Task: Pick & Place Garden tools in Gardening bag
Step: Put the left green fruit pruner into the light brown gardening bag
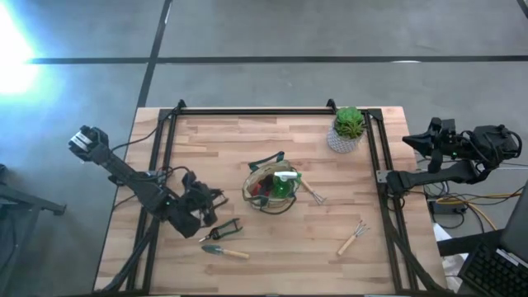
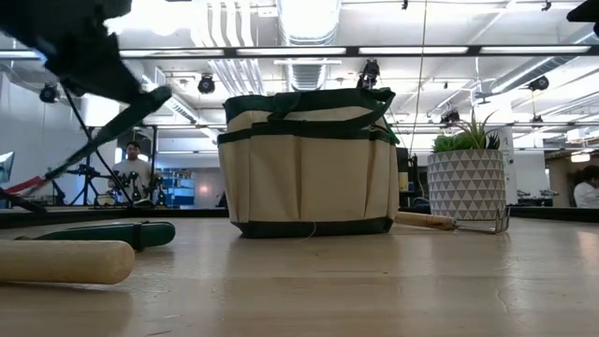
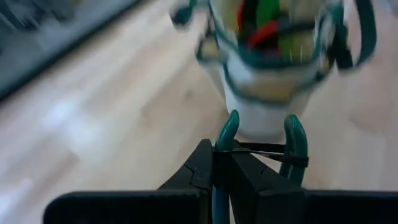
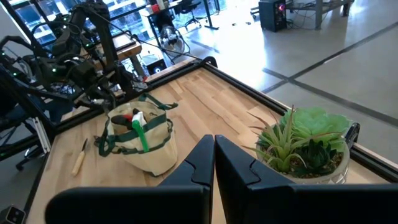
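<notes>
My left gripper [image 1: 211, 218] is shut on green-handled pruners [image 1: 224, 230] near the table's front left. In the left wrist view the gripper [image 3: 221, 163] points toward the gardening bag [image 3: 273, 68]. The beige, green-trimmed bag [image 1: 272, 188] stands at mid-table, with a green spray bottle [image 1: 283, 183] and a red-and-black piece [image 1: 258, 190] inside. A trowel [image 1: 224, 252] lies flat in front of the pruners. One wooden-handled fork [image 1: 311, 192] lies beside the bag, and another [image 1: 353, 239] lies at the front right. My right gripper [image 4: 214, 152] is shut and empty off the table's right edge. My left gripper pinches one green handle of the pruners [image 3: 225, 134] between its two fingers. That handle runs forward out of the fingertips, and the other handle [image 3: 295, 140] stands free beside it. In the low view the pruners [image 2: 112, 126] hang slanted, clear of the table, with the left end lower.
A green plant in a white pot [image 1: 348, 130] stands at the far right corner. A dark metal frame [image 1: 272, 110] runs along the table's far and side edges. Bare wood lies between the pruners and the bag. People show in the room behind.
</notes>
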You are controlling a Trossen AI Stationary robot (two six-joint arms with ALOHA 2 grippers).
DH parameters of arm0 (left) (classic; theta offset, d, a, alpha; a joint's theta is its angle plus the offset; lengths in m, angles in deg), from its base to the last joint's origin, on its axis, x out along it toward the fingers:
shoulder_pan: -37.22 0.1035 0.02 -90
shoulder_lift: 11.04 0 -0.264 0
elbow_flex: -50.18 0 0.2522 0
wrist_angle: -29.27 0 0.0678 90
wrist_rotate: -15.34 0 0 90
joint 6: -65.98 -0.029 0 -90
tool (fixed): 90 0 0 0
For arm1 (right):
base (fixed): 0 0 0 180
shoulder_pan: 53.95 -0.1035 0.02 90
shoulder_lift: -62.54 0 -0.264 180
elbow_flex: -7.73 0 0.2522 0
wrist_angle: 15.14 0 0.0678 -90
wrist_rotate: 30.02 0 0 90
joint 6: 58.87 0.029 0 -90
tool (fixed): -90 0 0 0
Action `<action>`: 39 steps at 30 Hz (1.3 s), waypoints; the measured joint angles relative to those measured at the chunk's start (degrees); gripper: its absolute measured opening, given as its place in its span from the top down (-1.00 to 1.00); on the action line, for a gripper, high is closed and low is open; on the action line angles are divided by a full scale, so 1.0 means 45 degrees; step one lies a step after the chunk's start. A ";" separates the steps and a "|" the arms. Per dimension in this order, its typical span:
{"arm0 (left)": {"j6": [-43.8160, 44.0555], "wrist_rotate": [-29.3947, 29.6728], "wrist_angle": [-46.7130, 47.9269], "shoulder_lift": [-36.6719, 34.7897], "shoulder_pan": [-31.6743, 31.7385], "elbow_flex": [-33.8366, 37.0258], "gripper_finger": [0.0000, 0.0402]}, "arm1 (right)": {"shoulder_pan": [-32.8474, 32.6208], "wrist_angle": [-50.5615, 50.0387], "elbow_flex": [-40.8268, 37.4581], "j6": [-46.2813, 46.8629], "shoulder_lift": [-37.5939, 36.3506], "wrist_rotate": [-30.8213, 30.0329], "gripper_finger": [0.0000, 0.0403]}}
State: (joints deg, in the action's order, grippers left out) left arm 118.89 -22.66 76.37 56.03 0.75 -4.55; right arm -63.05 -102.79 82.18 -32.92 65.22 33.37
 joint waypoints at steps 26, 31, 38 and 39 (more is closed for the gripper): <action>-0.6087 0.2206 -0.6267 0.0000 0.0001 0.0376 0.88 | 0.0001 0.0000 0.0000 0.0000 0.0000 -0.0003 0.96; -0.8343 0.1342 -0.9929 0.0005 0.0034 0.1306 0.88 | -0.0001 0.0000 0.0000 0.0000 0.0000 0.0000 0.96; -1.0904 -0.0435 -1.5028 -0.0097 0.0295 0.2858 0.88 | -0.0001 0.0000 0.0000 0.0000 0.0000 -0.0005 0.96; -1.1173 -0.0654 -1.5744 -0.0114 0.0339 0.3107 0.88 | -0.0002 0.0000 0.0000 0.0000 0.0000 -0.0003 0.96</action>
State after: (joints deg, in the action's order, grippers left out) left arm 68.61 -25.60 5.52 55.51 2.28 9.43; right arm -63.06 -102.79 82.18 -32.92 65.22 33.35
